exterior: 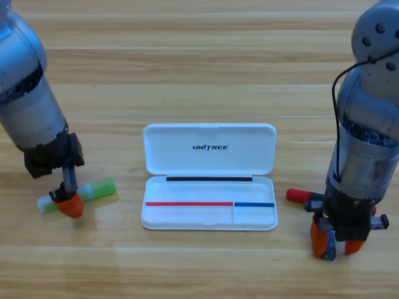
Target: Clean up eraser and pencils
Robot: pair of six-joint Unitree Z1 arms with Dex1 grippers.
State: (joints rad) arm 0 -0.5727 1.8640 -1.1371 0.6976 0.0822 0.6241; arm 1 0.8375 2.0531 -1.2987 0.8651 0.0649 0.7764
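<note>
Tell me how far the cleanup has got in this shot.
Nothing is packed yet: the open white case holds no items. In hand: the left claw is down on the green pencil, left of the case; the right claw is beside the red-capped marker, right of it. Both still need casing. No eraser is visible.

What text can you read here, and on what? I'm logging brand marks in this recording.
"UNITREE": dark letters on the inside of the open lid of the white case.
No lettering can be read on the green pencil under the left hand, nor on the red-capped marker by the right hand.
</note>
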